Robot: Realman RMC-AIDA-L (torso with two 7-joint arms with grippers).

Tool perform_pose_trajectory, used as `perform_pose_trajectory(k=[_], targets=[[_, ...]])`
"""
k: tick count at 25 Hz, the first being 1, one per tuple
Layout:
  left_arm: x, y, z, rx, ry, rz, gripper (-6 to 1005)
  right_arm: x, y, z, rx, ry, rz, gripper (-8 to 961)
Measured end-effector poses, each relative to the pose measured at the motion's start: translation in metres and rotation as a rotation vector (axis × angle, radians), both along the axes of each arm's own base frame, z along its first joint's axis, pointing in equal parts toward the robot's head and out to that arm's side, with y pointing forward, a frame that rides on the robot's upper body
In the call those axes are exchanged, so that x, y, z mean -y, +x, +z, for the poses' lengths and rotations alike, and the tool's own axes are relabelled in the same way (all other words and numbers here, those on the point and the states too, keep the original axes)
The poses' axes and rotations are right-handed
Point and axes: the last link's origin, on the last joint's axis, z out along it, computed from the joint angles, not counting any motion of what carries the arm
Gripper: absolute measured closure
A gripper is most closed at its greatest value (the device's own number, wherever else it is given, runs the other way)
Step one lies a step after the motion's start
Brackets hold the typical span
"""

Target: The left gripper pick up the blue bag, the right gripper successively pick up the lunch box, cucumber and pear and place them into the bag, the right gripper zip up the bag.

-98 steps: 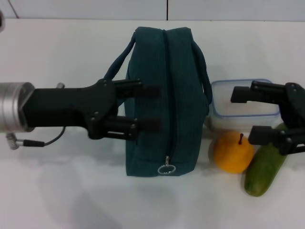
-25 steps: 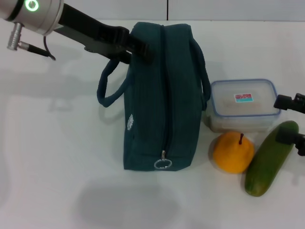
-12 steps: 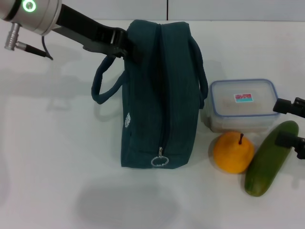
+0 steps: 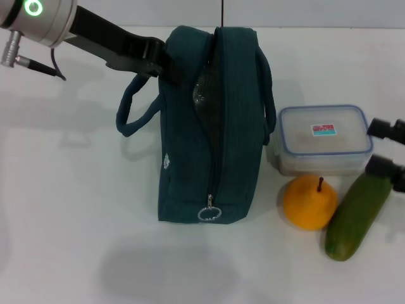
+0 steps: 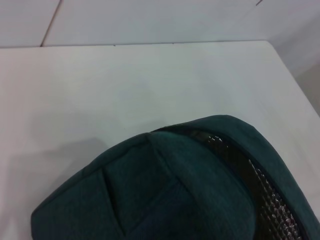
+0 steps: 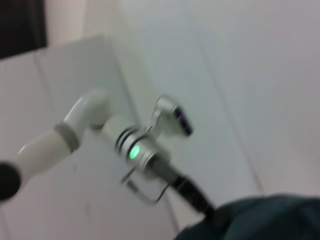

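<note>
left gripper [image 4: 169, 63] pinches the far top edge of the blue bag [image 4: 218, 126] on the table [image 4: 76, 209], likely to hold its mouth up for filling | right gripper [image 4: 386, 152] open, beside lunch box [image 4: 324, 139], cucumber [image 4: 357, 212], pear [image 4: 309, 202]

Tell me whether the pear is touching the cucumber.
Touching. The head view shows no table between the pear and the cucumber.

Teal bag [image 4: 234, 126], seemingly silver-lined; yellow-orange pear [image 4: 309, 202].
</note>
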Motion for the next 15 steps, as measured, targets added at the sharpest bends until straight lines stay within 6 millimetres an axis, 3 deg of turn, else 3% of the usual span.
perform_pose_trajectory(k=[7,12,15], targets=[[0.002,0.001,-0.001,0.037,-0.003,0.007,942,0.002,0.013,0.008,-0.207,0.158,-0.188,174],[0.003,0.003,-0.003,0.051,-0.009,-0.004,942,0.004,0.034,0.012,-0.411,0.293,-0.417,177],[0.003,0.004,-0.004,0.065,-0.014,-0.011,942,0.005,0.050,0.004,-0.489,0.337,-0.588,179]])
